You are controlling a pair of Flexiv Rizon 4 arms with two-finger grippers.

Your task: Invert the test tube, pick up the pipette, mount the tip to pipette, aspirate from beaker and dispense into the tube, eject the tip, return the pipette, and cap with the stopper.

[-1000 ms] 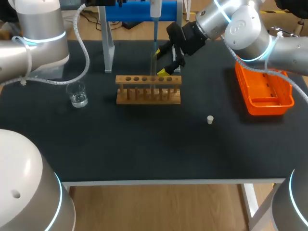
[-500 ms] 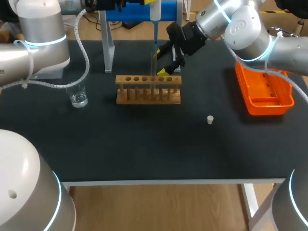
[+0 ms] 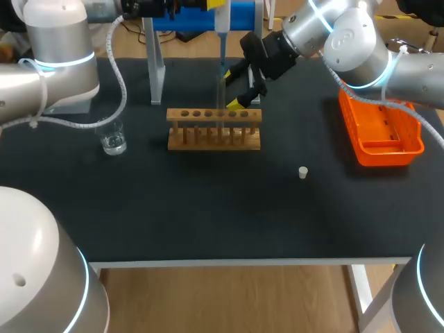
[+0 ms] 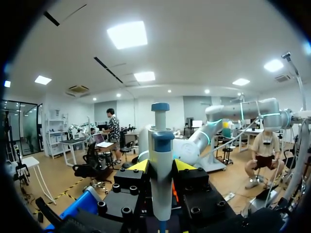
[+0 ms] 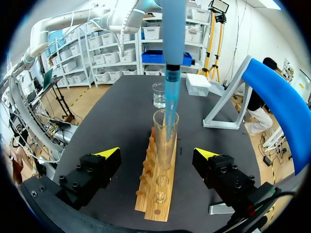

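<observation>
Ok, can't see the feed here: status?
Left gripper shut on pipette, tip in tube. Right gripper open, flanking tube. Stopper lying clear.

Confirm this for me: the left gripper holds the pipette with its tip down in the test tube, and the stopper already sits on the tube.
Wrong on the stopper: the head view shows it lying on the table, apart from the wooden rack, not on the test tube. The rest holds: the left gripper holds the pipette with its tip down in the tube.

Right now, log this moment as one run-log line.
step: dispense (likely) | left gripper: shut on pipette, tip in tube | right gripper: open, astride tube in rack | stopper: on table
</observation>
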